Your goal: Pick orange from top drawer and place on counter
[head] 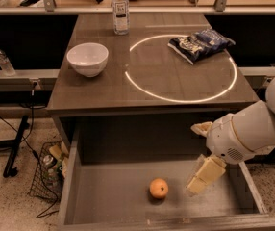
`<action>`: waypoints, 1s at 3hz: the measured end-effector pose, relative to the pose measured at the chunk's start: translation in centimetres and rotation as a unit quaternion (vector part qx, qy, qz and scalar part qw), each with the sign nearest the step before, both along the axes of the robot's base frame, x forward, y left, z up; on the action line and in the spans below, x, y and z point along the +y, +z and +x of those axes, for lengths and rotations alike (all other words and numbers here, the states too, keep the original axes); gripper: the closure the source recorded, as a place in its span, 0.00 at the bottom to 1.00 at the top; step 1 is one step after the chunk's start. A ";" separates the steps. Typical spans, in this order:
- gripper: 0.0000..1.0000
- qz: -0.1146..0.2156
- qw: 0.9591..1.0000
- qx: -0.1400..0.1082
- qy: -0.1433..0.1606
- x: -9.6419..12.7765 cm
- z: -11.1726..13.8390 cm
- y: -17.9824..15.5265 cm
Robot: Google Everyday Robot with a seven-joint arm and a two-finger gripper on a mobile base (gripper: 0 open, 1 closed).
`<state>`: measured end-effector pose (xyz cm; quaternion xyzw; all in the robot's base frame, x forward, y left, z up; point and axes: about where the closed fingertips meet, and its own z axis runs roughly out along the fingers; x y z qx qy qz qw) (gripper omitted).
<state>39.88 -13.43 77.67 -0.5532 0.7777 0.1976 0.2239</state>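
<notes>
The orange [159,188] lies on the flat bottom of the open top drawer [113,196], near its front middle. My gripper [201,178] hangs down inside the drawer, a short way to the right of the orange and apart from it. It holds nothing. The white arm comes in from the right edge. The counter [104,88] is grey-brown with a thin white circle [181,66] marked on it.
On the counter stand a white bowl [87,58] at the left, a clear water bottle [120,8] at the back and a dark snack bag [200,43] across the circle's back right edge. A wire basket [51,170] sits on the floor to the drawer's left.
</notes>
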 end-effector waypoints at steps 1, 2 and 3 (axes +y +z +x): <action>0.00 0.015 1.000 -0.003 -0.012 0.8 0.1 -1.7; 0.00 0.058 0.997 -0.007 -0.048 2.6 1.2 -6.6; 0.00 0.080 0.995 -0.011 -0.066 3.6 2.4 -9.4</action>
